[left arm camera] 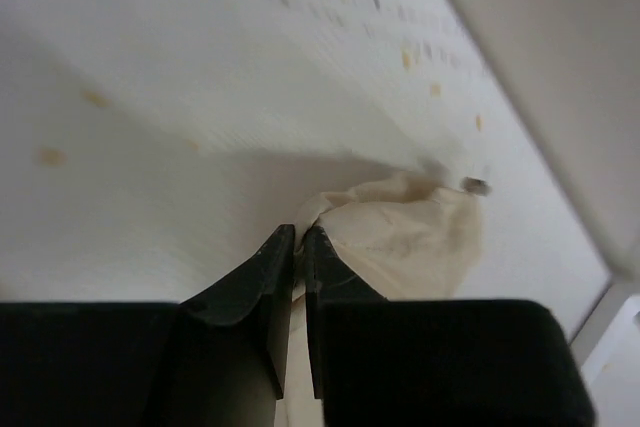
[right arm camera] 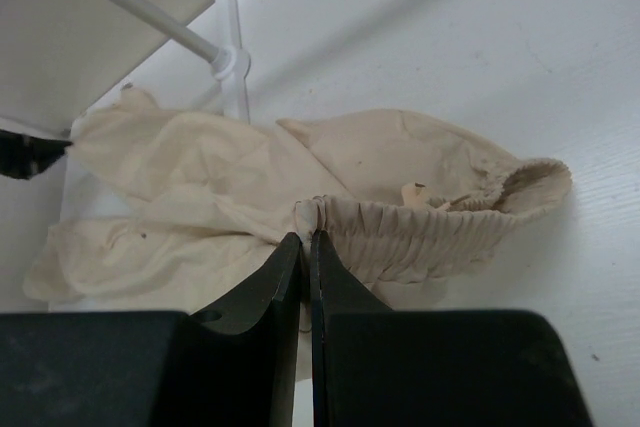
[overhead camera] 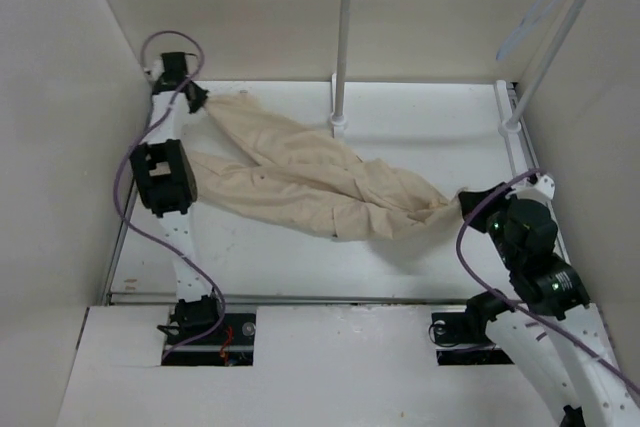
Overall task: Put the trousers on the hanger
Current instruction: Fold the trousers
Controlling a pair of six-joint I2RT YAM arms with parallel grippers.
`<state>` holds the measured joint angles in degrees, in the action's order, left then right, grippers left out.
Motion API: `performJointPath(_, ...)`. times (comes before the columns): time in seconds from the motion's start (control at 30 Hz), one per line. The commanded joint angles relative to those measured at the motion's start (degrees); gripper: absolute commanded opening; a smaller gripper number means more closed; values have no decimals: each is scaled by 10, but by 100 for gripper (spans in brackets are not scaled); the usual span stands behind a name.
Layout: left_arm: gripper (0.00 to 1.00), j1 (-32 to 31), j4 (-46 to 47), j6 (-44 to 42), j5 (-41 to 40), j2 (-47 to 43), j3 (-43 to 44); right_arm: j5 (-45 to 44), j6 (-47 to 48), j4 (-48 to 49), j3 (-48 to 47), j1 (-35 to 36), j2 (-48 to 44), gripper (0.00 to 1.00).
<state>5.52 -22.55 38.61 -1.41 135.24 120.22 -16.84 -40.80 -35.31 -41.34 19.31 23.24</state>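
The beige trousers (overhead camera: 320, 179) lie wrinkled across the white table, legs toward the far left, gathered waistband (right arm camera: 420, 232) toward the right. My left gripper (overhead camera: 197, 97) is shut on the end of a trouser leg (left arm camera: 400, 237) in the far left corner, cloth pinched between its fingertips (left arm camera: 300, 237). At the opposite end, my right gripper (overhead camera: 466, 200) is shut on the waistband edge, a fold held at its tips (right arm camera: 308, 235). The pale hanger (overhead camera: 545, 2) hangs at the upper right, near the slanted rack pole.
A white upright pole (overhead camera: 342, 37) stands on a base behind the trousers' middle. A second slanted pole (overhead camera: 555, 42) rises at the right. Enclosure walls (overhead camera: 60, 97) close in the left, back and right sides. A rail (overhead camera: 300, 297) runs along the table's near edge.
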Motion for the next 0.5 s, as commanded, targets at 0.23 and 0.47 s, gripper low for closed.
performJointPath(0.23,3,129,40,28,-134,-224,-86,-34,13,87,-34,67,23,4)
performJointPath(0.47,4,129,83,26,-141,-206,-177,-107,-20,-17,26,-57,-64,4)
